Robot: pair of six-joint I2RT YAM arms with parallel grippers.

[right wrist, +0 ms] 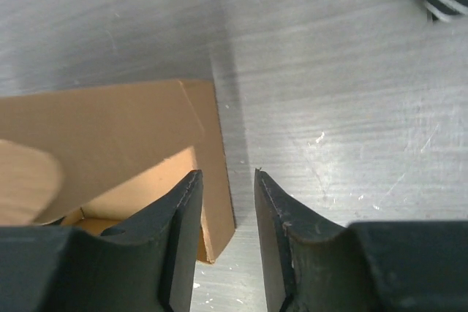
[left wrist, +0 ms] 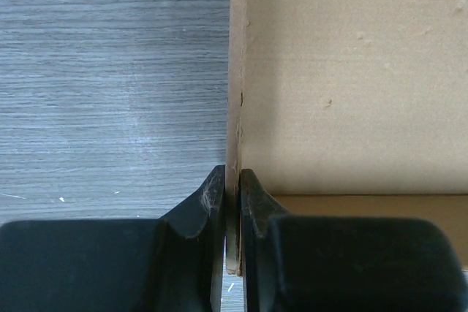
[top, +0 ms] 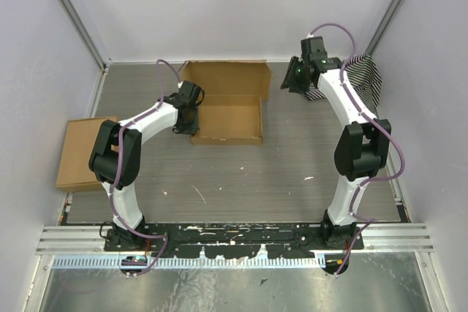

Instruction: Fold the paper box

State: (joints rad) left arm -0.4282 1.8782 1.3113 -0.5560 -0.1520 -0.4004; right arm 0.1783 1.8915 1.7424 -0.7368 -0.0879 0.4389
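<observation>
We judge the paper box (top: 228, 111) partly folded. Its tray walls seem to stand, but the lid stands open behind, so closing and tucking are left. It sits toward the far side of the counter (top: 241, 173). Our left claw (left wrist: 232, 180) pinches its left wall. Our right claw (right wrist: 227, 180) hangs part-open and empty just above the lid's right corner.

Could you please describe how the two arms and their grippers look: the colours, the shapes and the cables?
The left arm and right arm have white rounded links and bulky black joints. A thin purple cable loops loosely along each. The left gripper and right gripper have matte black fingers that taper to narrow tips. No markings are visible.
</observation>
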